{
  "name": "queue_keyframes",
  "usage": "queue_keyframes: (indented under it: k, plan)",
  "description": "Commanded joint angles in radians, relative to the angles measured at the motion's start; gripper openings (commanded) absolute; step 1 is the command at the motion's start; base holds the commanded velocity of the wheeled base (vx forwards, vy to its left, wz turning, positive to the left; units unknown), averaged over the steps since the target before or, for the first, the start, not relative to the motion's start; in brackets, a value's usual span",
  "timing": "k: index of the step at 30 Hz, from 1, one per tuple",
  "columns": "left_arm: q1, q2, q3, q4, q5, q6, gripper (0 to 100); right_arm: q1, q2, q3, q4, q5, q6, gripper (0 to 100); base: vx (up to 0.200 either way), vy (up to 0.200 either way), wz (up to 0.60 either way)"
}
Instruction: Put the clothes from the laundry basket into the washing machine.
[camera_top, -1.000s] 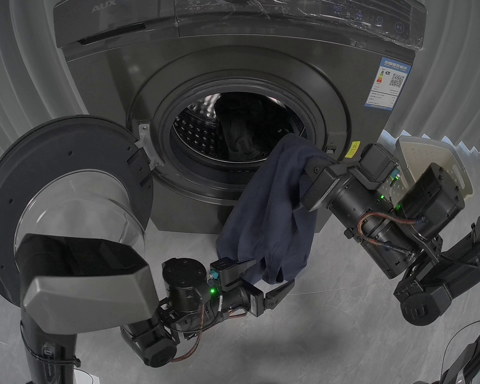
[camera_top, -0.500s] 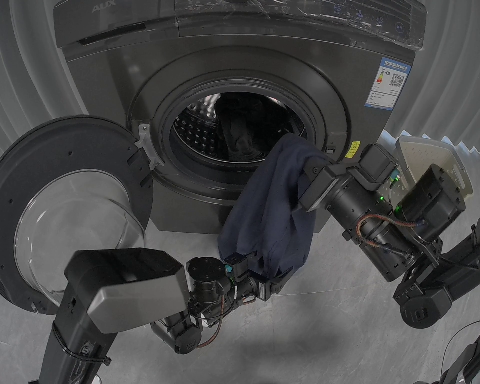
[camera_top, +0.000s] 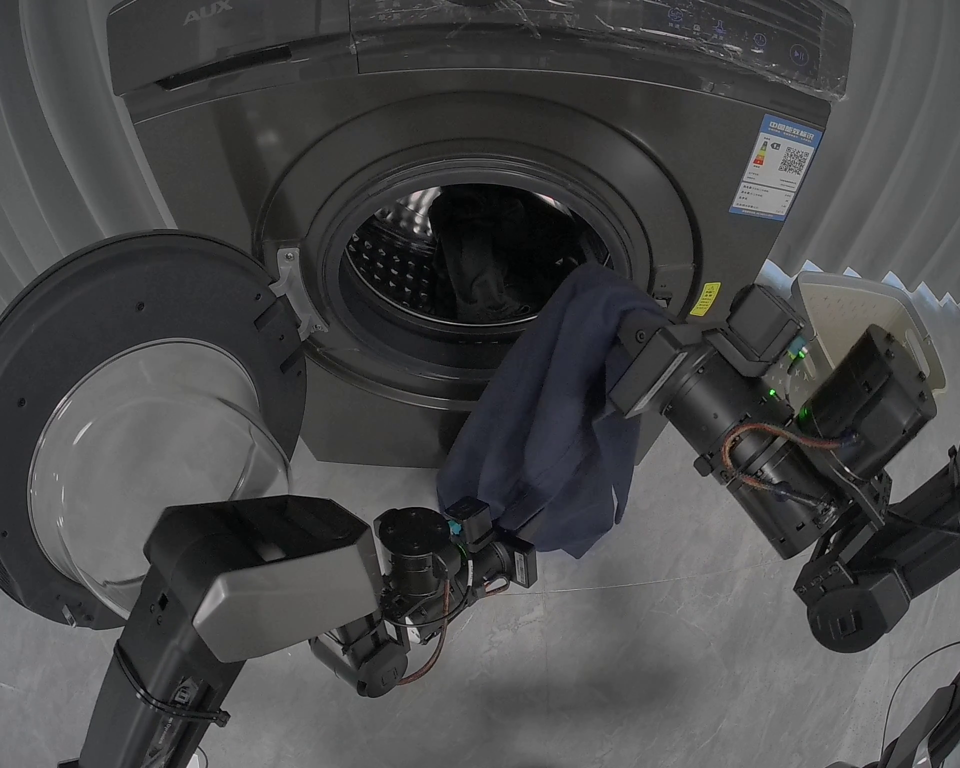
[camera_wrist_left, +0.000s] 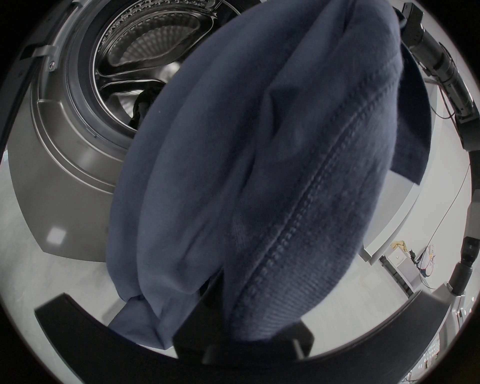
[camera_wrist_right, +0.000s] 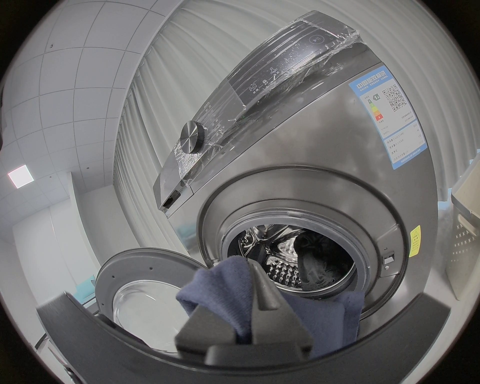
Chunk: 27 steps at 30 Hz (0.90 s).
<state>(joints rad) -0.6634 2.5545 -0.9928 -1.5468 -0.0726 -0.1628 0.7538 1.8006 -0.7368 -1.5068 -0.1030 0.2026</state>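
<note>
One navy garment (camera_top: 545, 420) — pinched by left tool (camera_wrist_left: 240, 315) and right tool (camera_wrist_right: 246, 312)

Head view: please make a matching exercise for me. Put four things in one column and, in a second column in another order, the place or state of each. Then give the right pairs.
Things
1. door
2. navy garment
3. black clothes
4. laundry basket

Places or states
A. inside the drum
B. beside the washing machine, on the robot's right
C. swung open to the robot's left
D. hanging outside, in front of the drum

Pairs: 1-C, 2-D, 3-A, 4-B
</note>
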Motion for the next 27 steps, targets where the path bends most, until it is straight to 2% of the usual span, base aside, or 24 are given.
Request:
queue_keyframes:
  k: [1, 2, 3, 5, 6, 7, 9, 10, 12, 15, 19, 24, 27]
  plan:
    - [-0.002, -0.123, 0.112, -0.004, 0.002, -0.004, 0, -0.047, -0.012, 0.022, 0.02, -0.001, 0.001, 0, 0.0, 0.0, 0.0]
    - [-0.004, -0.138, 0.126, -0.003, 0.002, -0.004, 0, -0.051, -0.012, 0.024, 0.025, -0.001, 0.001, 0, 0.0, 0.0, 0.0]
    - [-0.007, -0.234, 0.217, -0.001, -0.004, -0.004, 0, -0.077, -0.012, 0.034, 0.034, 0.0, 0.001, 0, 0.0, 0.0, 0.0]
    - [-0.008, -0.327, 0.301, -0.001, -0.004, -0.003, 0, -0.099, -0.01, 0.045, 0.037, 0.0, 0.001, 0, 0.0, 0.0, 0.0]
    - [-0.008, -0.327, 0.301, -0.001, -0.004, -0.003, 0, -0.099, -0.01, 0.045, 0.037, 0.0, 0.001, 0, 0.0, 0.0, 0.0]
    - [-0.007, -0.444, 0.407, 0.001, -0.007, 0.002, 0, -0.123, -0.012, 0.059, 0.043, 0.0, 0.001, 0, 0.0, 0.0, 0.0]
    - [-0.007, -0.496, 0.447, 0.002, -0.009, 0.0, 0, -0.131, -0.012, 0.068, 0.043, 0.0, 0.001, 0, 0.0, 0.0, 0.0]
    - [0.001, -0.597, 0.53, 0.002, -0.007, 0.002, 0, -0.142, -0.014, 0.1, 0.042, 0.0, 0.001, 0, 0.0, 0.0, 0.0]
    - [0.005, -0.675, 0.609, -0.001, -0.006, 0.006, 0, -0.145, -0.015, 0.135, 0.037, -0.001, 0.001, 0, 0.0, 0.0, 0.0]
    - [0.005, -0.77, 0.684, -0.001, -0.004, 0.008, 0, -0.145, -0.029, 0.188, 0.04, -0.001, 0.0, 0, 0.0, 0.0, 0.0]
    - [0.01, -0.852, 0.718, -0.001, 0.002, 0.009, 0, -0.149, -0.049, 0.254, 0.042, -0.003, 0.0, 0, 0.0, 0.0, 0.0]
    - [0.039, -0.913, 0.703, -0.001, -0.007, 0.011, 0, -0.188, -0.05, 0.346, 0.053, -0.001, -0.003, 0, 0.0, 0.0, 0.0]
    - [0.042, -0.91, 0.691, 0.002, -0.007, 0.026, 0, -0.188, -0.052, 0.379, 0.05, 0.0, -0.003, 0, 0.0, 0.0, 0.0]
